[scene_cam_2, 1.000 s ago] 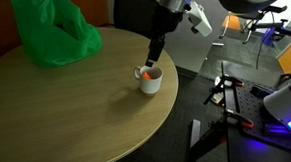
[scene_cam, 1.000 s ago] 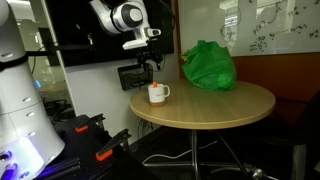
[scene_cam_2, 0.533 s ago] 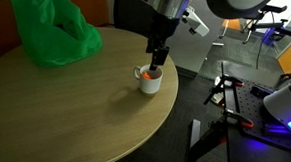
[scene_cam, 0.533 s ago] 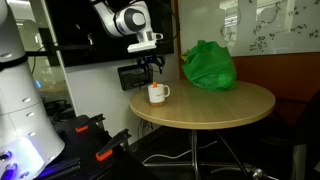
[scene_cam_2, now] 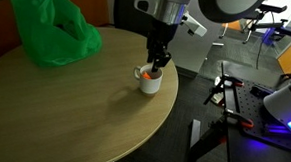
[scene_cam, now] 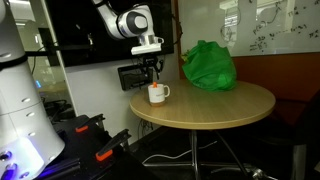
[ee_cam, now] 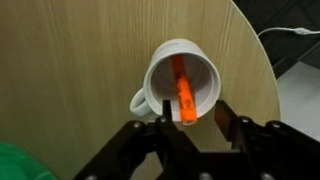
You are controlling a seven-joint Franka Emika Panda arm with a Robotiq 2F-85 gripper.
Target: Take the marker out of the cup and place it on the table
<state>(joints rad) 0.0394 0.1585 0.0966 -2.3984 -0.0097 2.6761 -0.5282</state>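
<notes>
A white cup (ee_cam: 152, 78) with a handle stands near the edge of the round wooden table (scene_cam_2: 74, 112), and both exterior views show it (scene_cam: 158, 93) (scene_cam_2: 148, 81). An orange marker (ee_cam: 182, 90) leans inside it, its top end sticking up toward the camera. My gripper (ee_cam: 193, 105) hangs straight over the cup (scene_cam: 152, 74) (scene_cam_2: 158, 63). Its fingertips are still a little above the marker's top end. The jaws are partly narrowed, and a gap still shows between the right finger and the marker.
A crumpled green bag (scene_cam_2: 48, 26) (scene_cam: 207, 65) lies on the far side of the table. The cup sits close to the table's rim, with floor, cables and equipment (scene_cam_2: 234, 106) beyond it. A white robot base (scene_cam: 20, 110) stands beside the table.
The gripper has come down closer over the cup, and its jaws have narrowed above the marker's top. Cup and marker have not moved.
</notes>
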